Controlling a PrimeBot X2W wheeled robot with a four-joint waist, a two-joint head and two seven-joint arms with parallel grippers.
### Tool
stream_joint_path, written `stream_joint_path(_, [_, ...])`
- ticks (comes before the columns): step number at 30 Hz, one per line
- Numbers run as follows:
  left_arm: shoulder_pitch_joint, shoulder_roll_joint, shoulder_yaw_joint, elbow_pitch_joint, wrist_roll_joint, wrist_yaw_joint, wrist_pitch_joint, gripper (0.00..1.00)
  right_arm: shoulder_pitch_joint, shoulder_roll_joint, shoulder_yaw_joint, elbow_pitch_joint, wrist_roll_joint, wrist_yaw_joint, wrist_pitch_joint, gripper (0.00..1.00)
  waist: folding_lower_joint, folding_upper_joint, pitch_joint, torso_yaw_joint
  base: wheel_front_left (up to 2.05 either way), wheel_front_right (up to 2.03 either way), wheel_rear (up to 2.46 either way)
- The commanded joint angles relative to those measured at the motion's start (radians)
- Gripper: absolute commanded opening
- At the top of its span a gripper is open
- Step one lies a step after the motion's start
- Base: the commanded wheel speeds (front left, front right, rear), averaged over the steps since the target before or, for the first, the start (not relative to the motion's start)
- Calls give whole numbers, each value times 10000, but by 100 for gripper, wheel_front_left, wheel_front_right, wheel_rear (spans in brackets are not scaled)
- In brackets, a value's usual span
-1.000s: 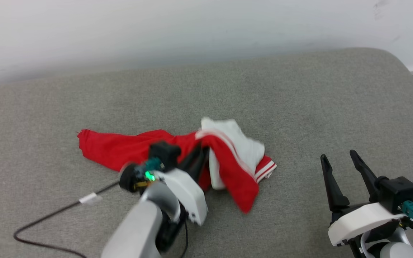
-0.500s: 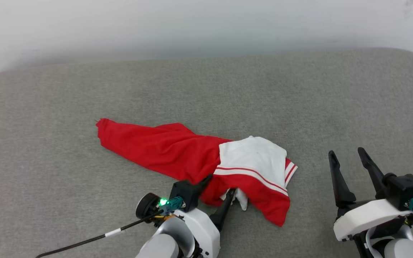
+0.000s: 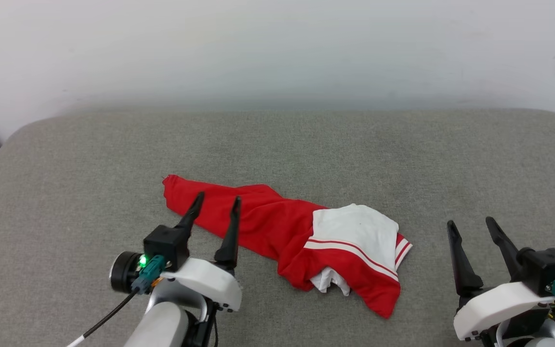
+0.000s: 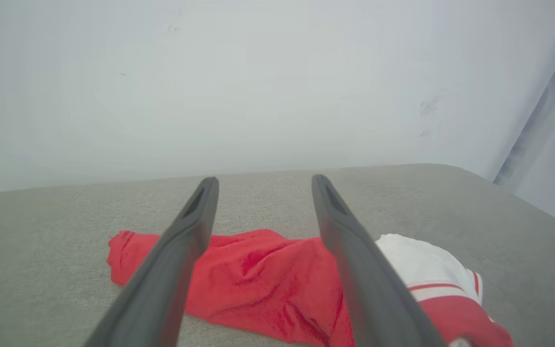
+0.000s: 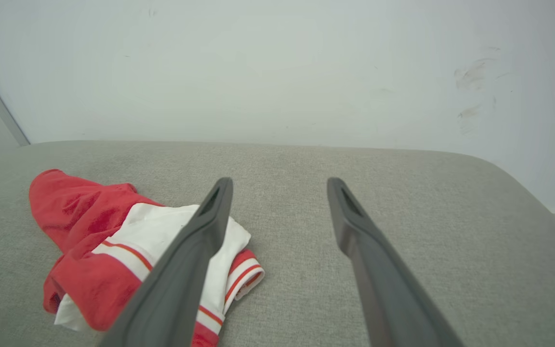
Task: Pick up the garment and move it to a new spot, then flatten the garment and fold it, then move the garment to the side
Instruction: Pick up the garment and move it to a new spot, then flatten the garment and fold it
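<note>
At the lower left of the head view, the left gripper is hanging with its two fingers spread wide and gripping nothing, tips showing over the red end of the garment. The right gripper is standing just as wide and empty at the lower right, well apart from the cloth. Count: two grippers, one garment, which is lying crumpled in a long strip mid-way across the grey padded surface, white striped sleeve folded over its right end, with a plain white wall running behind.
</note>
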Motion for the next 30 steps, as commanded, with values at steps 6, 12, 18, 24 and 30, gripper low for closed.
stream_joint_path(6, [876, 442, 655, -288, -234, 476, -229, 100, 426, 11, 48, -182, -7, -10, 204, 100, 0, 0, -360, -48, 0, 0, 0])
stream_joint_path(12, [1526, 636, 774, -535, -289, 719, -189, 100, 726, 11, 75, -355, 14, -10, 391, 100, 0, 0, -531, -153, 0, 0, 0])
stream_joint_path(18, [1762, 755, 831, -707, -346, 850, -149, 100, 820, 11, 149, -453, 39, -10, 493, 100, 0, 0, -565, -245, 0, 0, 0])
stream_joint_path(24, [1754, 797, 830, -780, -402, 880, -118, 100, 801, 11, 100, -413, 45, -10, 582, 100, 0, 0, -541, -237, 0, 0, 0])
stream_joint_path(30, [1469, 713, 713, -889, -345, 851, -183, 100, 421, 11, -404, 101, -116, -9, 881, 100, 0, 0, -306, 38, 0, 0, 0])
